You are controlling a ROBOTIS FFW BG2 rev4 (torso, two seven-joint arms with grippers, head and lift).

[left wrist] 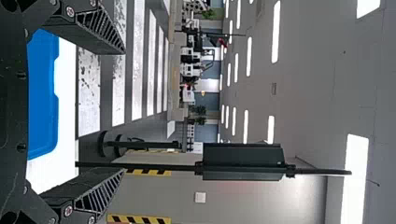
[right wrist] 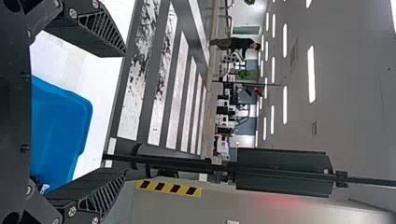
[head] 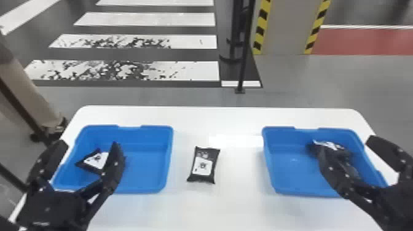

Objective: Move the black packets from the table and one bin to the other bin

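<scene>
- The worktop (head: 184, 116) is used as shared support, so that everything is kept within reach.
- The left bin (head: 144, 176) is set on the worktop's left part, the right bin (head: 292, 175) on its right, presumably as source and destination; which is which cannot be told.
- The left tool (head: 89, 145) and right tool (head: 346, 144) are poised above the worktop's two sides, fingers apart, nothing clamped.
- One packet (head: 202, 167) is laid mid-worktop; another (head: 95, 161) is held by the left bin, dark packaging (head: 333, 147) by the right.
- White labels are borne by the packets.
</scene>
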